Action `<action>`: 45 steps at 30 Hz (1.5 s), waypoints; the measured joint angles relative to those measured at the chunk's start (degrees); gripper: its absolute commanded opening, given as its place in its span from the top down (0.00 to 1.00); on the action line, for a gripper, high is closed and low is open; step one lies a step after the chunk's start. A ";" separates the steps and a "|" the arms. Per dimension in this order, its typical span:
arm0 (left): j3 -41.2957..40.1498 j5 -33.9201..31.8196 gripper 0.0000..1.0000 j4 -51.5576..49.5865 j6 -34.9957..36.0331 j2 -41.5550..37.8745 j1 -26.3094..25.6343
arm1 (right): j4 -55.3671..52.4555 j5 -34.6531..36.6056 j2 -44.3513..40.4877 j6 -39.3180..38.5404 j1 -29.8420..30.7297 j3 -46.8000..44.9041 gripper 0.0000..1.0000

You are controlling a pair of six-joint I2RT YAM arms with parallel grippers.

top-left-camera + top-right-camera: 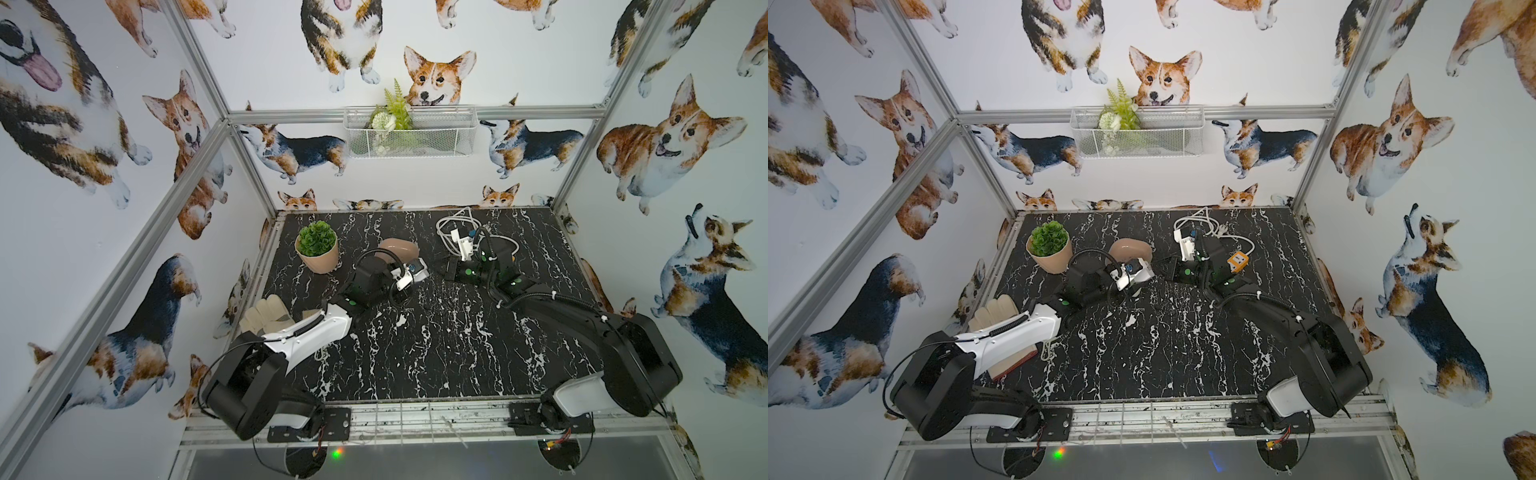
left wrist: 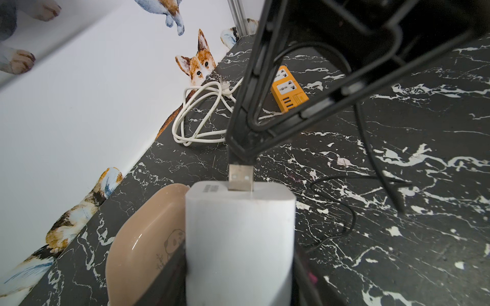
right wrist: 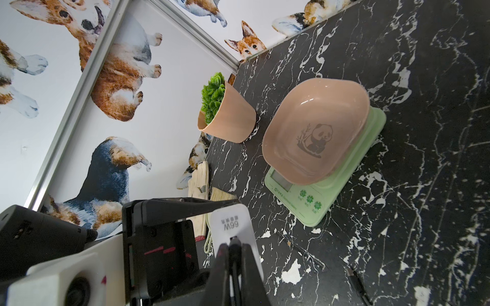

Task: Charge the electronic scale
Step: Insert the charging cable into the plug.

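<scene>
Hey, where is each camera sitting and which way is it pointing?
Top views: high over the table front, looking down; left arm, right arm show.
Left wrist: sits behind the left gripper holding the adapter, faces the right gripper, USB plug, power strip.
Right wrist: sits behind the right gripper, faces the adapter and electronic scale.
Shared: both wrist views show the adapter and pink bowl.

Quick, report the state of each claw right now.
Left claw: closed on the white adapter.
Right claw: closed on the USB plug, which sits at the adapter's port.
</scene>
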 measured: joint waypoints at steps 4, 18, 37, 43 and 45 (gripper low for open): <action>0.00 0.00 0.81 -0.11 0.24 0.00 0.00 | -2.21 0.04 0.02 -0.37 0.02 0.87 1.00; 0.17 0.31 0.81 -1.90 1.03 -0.02 0.26 | -5.07 -0.72 1.62 -1.84 0.11 2.71 1.00; -3.80 9.38 0.81 2.86 -5.42 -3.65 3.89 | -4.37 -4.87 0.48 -3.30 0.35 3.26 1.00; -6.01 12.41 0.80 7.76 -7.76 -4.68 4.81 | -3.91 -6.36 -0.20 -3.34 0.46 3.23 1.00; -6.75 12.72 0.80 9.35 -8.24 -4.70 4.90 | -3.91 -6.67 -0.31 -3.34 0.46 3.26 1.00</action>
